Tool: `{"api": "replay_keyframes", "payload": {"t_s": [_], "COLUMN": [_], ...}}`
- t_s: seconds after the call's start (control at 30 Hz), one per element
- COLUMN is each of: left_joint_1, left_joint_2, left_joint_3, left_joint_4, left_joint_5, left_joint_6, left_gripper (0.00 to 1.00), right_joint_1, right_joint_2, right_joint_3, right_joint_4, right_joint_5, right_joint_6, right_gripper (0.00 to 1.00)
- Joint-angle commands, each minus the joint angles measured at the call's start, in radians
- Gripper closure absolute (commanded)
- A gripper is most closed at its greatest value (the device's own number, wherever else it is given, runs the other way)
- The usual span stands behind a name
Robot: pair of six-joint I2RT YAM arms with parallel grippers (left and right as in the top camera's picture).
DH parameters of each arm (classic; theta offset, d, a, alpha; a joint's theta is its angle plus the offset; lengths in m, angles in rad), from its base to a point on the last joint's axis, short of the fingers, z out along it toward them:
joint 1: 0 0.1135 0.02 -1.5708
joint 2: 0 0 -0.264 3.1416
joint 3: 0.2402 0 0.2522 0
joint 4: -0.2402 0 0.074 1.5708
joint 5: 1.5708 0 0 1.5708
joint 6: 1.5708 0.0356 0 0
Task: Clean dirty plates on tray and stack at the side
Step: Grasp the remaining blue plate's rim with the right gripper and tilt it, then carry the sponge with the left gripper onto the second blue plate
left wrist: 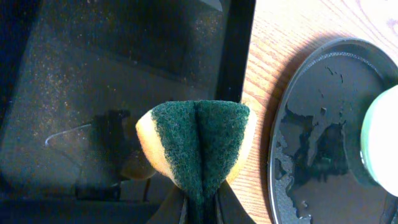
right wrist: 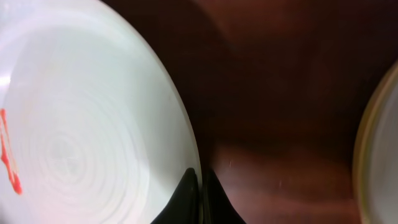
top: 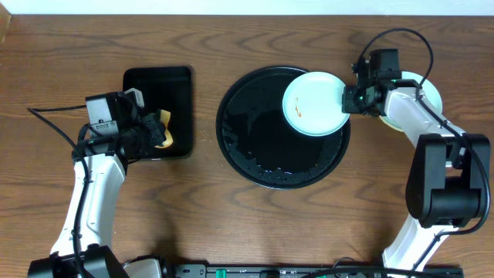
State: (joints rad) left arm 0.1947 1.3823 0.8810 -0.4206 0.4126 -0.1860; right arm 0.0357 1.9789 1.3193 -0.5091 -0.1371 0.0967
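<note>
Overhead: the left gripper [top: 156, 133] sits over the rectangular tray [top: 158, 81] at the table's [top: 231, 232] left side, pinched on a yellow sponge [top: 166, 139]. The round black tray [top: 262, 147] lies at centre. One mint plate [top: 312, 104] overlaps the tray's upper right rim, and the right gripper [top: 349, 99] is at the plate's right edge. Whether the plate rests on the tray or is raised cannot be told. A second plate [top: 432, 91] lies on the table outside the tray, partly hidden under the right arm. Left wrist: the sponge is folded, green scouring face outward, and clamped between the pressed-together fingers. The rectangular tray is below it and the round tray to the right, its floor marked with wet patches [left wrist: 311, 149]. Right wrist: the jaws are closed on the mint plate's rim. An orange smear [right wrist: 7, 155] marks the plate's inner face. The second plate's yellowish rim shows, blurred, at the right edge.
</note>
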Motion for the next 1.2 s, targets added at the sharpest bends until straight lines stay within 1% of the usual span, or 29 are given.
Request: {"api": "replay_keyframes", "payload": {"t_s": [0.0,0.13,0.2,0.3,0.5,0.67,0.87,1.03,1.17], "left_joint_1": [0.003,0.003,0.002,0.0,-0.019,-0.076,-0.201,-0.371,-0.507], "left_joint_2": [0.004,0.004,0.004,0.004,0.004,0.004,0.004,0.004,0.009], "left_joint_3": [0.006,0.006,0.006,0.006,0.006,0.006,0.006,0.006,0.006], "left_joint_4": [0.002,0.002,0.002,0.003,0.006,0.053,0.166,0.229,0.298], "left_joint_5": [-0.005,-0.005,-0.005,-0.005,-0.005,-0.004,-0.003,-0.005,-0.01], "left_joint_6": [0.021,0.021,0.021,0.021,0.099,0.134,0.148,0.148,0.138], "left_gripper": [0.92,0.92,0.92,0.92,0.92,0.92,0.92,0.92,0.92], "right_joint_1": [0.032,0.042,0.047,0.064,0.105,0.13,0.147,0.15,0.167], "right_joint_2": [-0.074,-0.133,-0.145,-0.144,-0.144,-0.144,-0.144,-0.144,-0.144], "right_joint_3": [0.001,0.001,0.001,-0.006,-0.076,-0.106,-0.106,-0.106,-0.106], "right_joint_4": [-0.059,-0.162,-0.211,-0.261,-0.215,-0.201,-0.243,-0.253,-0.208], "right_joint_5": [0.016,0.016,0.016,0.019,0.082,0.091,0.126,0.126,0.126], "right_joint_6": [0.106,0.223,0.248,0.248,0.344,0.405,0.414,0.42,0.31], "right_gripper": [0.99,0.99,0.99,0.99,0.99,0.99,0.99,0.99,0.99]}}
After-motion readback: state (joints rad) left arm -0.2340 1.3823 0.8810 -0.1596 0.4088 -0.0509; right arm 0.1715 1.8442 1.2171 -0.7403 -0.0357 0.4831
